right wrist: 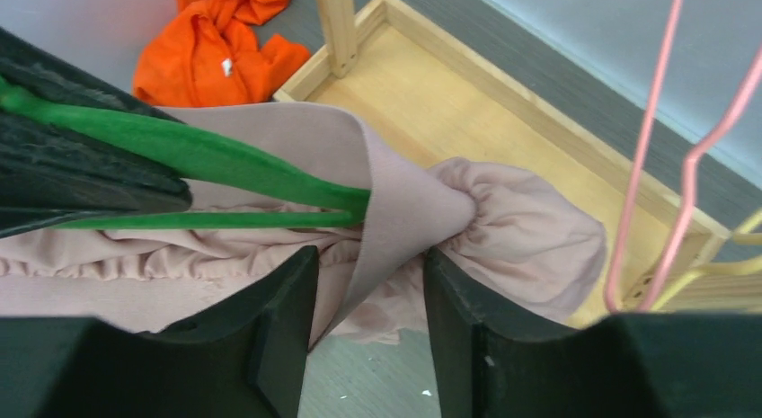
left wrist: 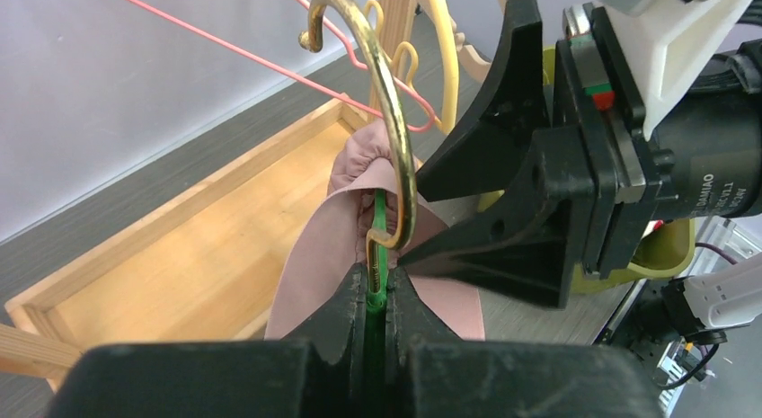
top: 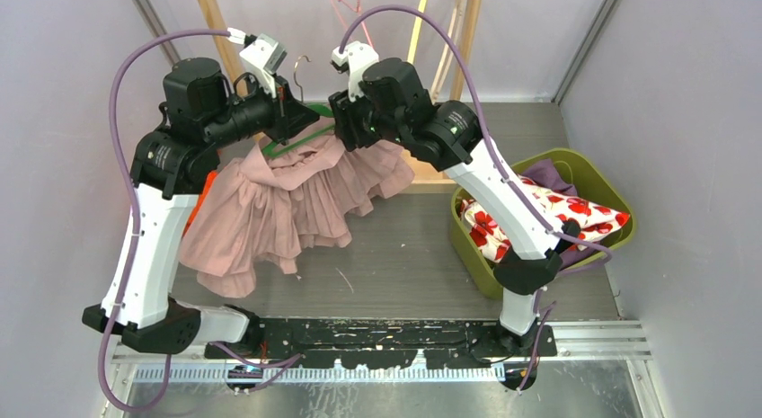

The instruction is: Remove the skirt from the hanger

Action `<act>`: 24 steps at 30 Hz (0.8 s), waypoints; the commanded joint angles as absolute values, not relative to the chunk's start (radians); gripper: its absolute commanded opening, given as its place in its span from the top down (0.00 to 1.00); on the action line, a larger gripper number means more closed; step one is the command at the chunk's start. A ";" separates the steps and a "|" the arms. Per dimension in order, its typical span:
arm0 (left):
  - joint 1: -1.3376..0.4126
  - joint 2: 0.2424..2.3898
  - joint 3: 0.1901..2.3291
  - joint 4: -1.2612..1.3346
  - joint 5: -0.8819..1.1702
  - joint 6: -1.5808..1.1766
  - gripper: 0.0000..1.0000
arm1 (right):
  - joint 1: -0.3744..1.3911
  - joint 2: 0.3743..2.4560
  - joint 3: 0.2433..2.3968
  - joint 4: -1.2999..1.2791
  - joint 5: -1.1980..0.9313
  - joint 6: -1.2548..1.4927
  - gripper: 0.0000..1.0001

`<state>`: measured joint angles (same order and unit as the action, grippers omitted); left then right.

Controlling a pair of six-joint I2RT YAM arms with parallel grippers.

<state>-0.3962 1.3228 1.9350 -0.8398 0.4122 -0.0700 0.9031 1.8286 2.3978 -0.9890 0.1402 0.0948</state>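
The dusty-pink ruffled fabric skirt (top: 270, 211) hangs in the air between the two arms. Its hem hangs free above the grey tabletop (top: 395, 256), and its elastic waistband is threaded over a green plastic hanger (right wrist: 198, 157) with a curved gold metal hook (left wrist: 391, 94).

The left gripper (left wrist: 377, 283) is clamped tight on the green bar just below the hook. The right gripper (right wrist: 370, 265) stands parted, one finger on either side of the waistband where it wraps the hanger's end. From here I can't see it pinching the cloth.

The weak spot looks to be that waistband. If the right gripper closes on only the bunched outer fold, I'd expect the elastic to slide out and snap back over the hanger's end. A hard sideways tug might twist the thin bar in the left gripper's hold.

The gold hook sits close against the left gripper's fingers, and a thin pink wire hanger (right wrist: 669, 166) dangles just beside the right gripper's, so either could snag. A freed skirt might also slump into the shallow wooden tray (left wrist: 180, 256) behind.
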 commanded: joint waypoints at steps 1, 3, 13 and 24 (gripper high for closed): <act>-0.402 1.308 2.003 -0.795 0.427 -0.052 1.00 | 0.907 1.795 2.444 -0.951 0.236 0.066 0.51; -0.403 1.302 2.000 -0.799 0.425 -0.047 1.00 | 0.907 1.791 2.433 -0.938 0.265 0.066 0.64; -0.403 1.223 1.939 -0.820 0.459 -0.027 1.00 | 0.905 1.794 2.395 -0.870 0.439 0.052 0.99; -0.403 1.019 1.898 -0.952 0.263 0.071 1.00 | 0.760 1.794 2.382 -0.846 0.425 0.044 0.99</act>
